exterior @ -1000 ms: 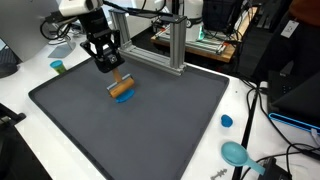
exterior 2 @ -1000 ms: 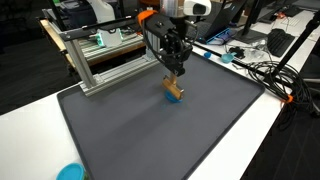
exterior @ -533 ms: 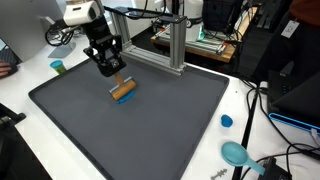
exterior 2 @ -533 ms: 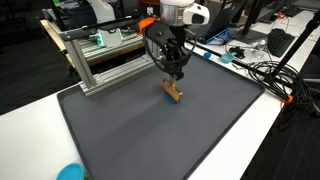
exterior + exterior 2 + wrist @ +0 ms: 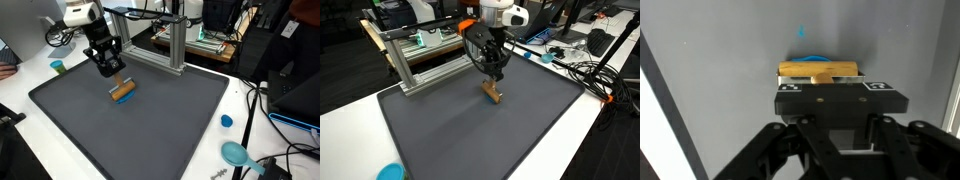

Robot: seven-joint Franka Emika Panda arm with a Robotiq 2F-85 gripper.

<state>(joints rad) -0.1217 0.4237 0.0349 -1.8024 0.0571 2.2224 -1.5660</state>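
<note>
In an exterior view, the gripper (image 5: 114, 71) holds a wooden roller by its handle over the dark surface (image 5: 170, 125). In an exterior view, the roller (image 5: 494, 93) lies right under the gripper (image 5: 496, 76). In the wrist view, the roller (image 5: 820, 70) sits just past the fingers (image 5: 790, 92), on something blue (image 5: 812, 58), maybe a lid. The fingers are closed on the handle.

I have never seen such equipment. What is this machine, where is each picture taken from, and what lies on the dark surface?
It is a robot arm. The tool at its end holds a wooden roller by its handle. Two pictures come from cameras standing outside the robot, at different places. The third comes from a camera on the wrist, looking down at the same roller, which lies on something blue. Both rest on a dark mat.
</note>
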